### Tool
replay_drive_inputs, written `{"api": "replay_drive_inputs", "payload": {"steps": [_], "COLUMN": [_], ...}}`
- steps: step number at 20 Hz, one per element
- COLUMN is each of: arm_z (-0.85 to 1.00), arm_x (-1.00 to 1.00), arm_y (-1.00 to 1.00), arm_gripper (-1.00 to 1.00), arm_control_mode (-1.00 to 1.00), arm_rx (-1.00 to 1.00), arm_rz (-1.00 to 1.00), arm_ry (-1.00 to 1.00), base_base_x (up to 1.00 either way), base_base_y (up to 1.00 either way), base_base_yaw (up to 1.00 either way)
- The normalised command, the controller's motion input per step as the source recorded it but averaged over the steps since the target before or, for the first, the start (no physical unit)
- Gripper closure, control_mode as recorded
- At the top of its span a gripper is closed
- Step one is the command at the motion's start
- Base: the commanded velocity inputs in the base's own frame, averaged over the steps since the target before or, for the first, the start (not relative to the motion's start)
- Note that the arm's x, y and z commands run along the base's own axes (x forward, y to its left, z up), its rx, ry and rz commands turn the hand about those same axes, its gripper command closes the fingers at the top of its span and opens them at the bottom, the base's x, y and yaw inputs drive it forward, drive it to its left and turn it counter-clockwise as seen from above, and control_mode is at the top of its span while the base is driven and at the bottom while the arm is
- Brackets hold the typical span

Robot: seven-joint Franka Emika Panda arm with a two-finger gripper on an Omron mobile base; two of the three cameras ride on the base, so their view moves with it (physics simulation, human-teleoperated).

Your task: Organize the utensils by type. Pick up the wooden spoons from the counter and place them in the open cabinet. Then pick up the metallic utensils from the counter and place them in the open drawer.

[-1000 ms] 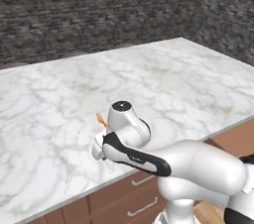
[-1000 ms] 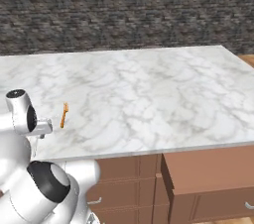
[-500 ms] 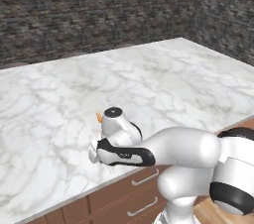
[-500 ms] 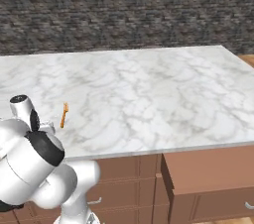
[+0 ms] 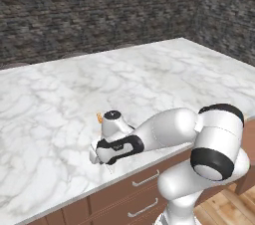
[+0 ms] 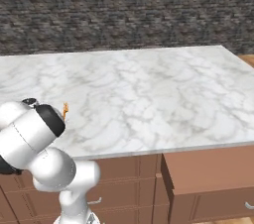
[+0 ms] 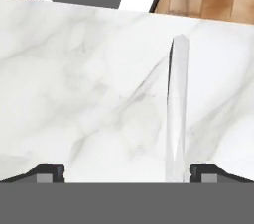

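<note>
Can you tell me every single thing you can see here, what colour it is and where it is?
counter: one, white marble with grey veins, across the middle of both base views
fork: one, orange-brown, near the counter's front edge, beside the arm
pale utensil handle: one, silvery-white, lying flat on the counter between the fingertips in the hand view
cupboard fronts: brown wood, under the counter
wall: dark grey stone, behind the counter
floor: light wood, lower right
hand: one, dark tips, open, low over the counter

Arm folded lower toward counter (image 5: 60, 99) front edge, now hiding more of fork (image 5: 99, 117).
</note>
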Motion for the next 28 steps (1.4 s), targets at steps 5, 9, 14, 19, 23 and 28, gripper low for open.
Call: {"api": "replay_drive_inputs", "payload": {"steps": [5, 9, 14, 19, 23, 28], "arm_z": [-0.37, -0.35, -0.36, -0.43, -0.44, -0.35], "arm_x": [0.19, 0.05, 0.00, -0.03, 0.00, 0.00], "arm_y": [0.01, 0.02, 0.07, 0.04, 0.00, 0.03], "arm_gripper": [-1.00, -1.00, 1.00, 1.00, 1.00, 1.00], "arm_control_mode": [-1.00, -1.00, -1.00, -1.00, -1.00, -1.00], "arm_rx": [0.00, 0.00, 0.00, 0.00, 0.00, 0.00], "arm_rz": [0.00, 0.00, -0.01, -0.03, -0.05, -0.05], "arm_ry": [0.01, 0.00, 0.00, 0.00, 0.00, 0.00], "base_base_x": [0.00, 0.00, 0.00, 0.00, 0.00, 0.00], "base_base_y": [0.00, 0.00, 0.00, 0.00, 0.00, 0.00], "base_base_yaw": [0.00, 0.00, 0.00, 0.00, 0.00, 0.00]}}
